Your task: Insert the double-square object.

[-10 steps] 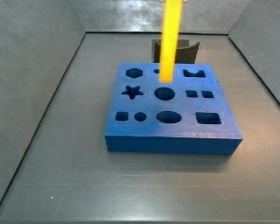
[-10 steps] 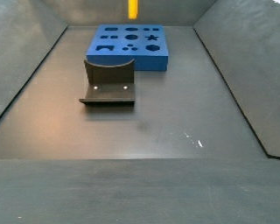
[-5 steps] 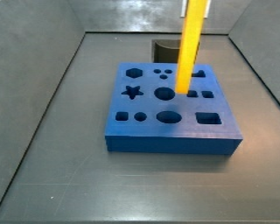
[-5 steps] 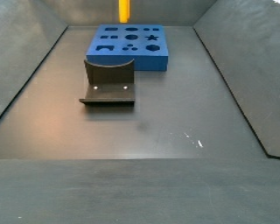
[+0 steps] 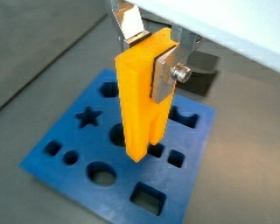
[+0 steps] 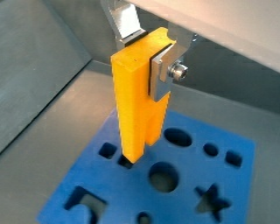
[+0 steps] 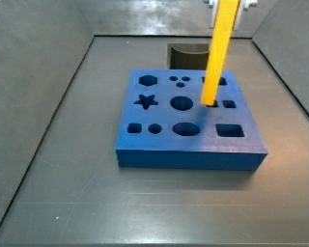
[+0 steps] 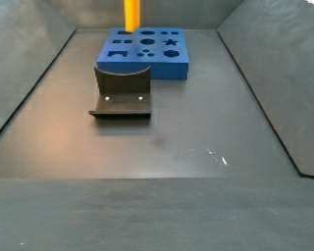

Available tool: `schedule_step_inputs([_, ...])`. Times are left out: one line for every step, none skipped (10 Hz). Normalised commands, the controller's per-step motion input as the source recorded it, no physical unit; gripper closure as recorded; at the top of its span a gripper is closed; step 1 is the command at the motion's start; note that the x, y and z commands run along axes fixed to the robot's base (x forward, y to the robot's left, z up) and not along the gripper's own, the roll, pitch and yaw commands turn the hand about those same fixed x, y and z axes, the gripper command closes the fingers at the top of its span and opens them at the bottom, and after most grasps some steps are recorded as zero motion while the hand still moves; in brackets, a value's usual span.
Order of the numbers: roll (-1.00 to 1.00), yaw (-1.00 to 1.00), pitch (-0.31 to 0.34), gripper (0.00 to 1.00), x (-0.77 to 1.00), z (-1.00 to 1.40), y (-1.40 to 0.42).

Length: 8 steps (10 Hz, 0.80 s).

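Since the earlier frames, the double-square object point(image 7: 216, 53) has travelled sideways across the blue block point(image 7: 191, 145), and in a side view its lower end now hangs over the row of small square holes point(image 7: 219, 102) near the block's edge. The gripper point(image 5: 154, 54) is above the block, its silver fingers point(image 5: 164, 74) closed on the bar's upper end, holding it upright. Rigid, light plastic by the look of it, the bar should not flex, though its smooth faces could slip under a side load, so the high grip leaves a long free length that needs true alignment. Behind the block stands the fixture point(image 8: 121, 96).
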Motion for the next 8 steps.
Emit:
schedule_step_inputs([0.00,-0.64,0.007,1.00,0.45,0.16,0.30])
schedule_step_inputs([-0.01,-0.64,0.010,1.00,0.46,0.27,0.27])
schedule_step_inputs([-0.03,-0.71,0.000,1.00,0.42,0.27,0.28])
schedule_step_inputs([-0.02,-0.80,0.000,1.00,0.36,0.06,0.21])
schedule_step_inputs([0.00,-0.88,0.000,1.00,0.27,0.00,0.15])
schedule_step_inputs([0.00,-0.89,0.000,1.00,0.20,-0.12,0.05])
schedule_step_inputs([0.06,-0.81,0.014,1.00,0.14,-0.21,-0.04])
schedule_step_inputs([0.26,-0.59,0.080,1.00,0.00,0.00,-0.29])
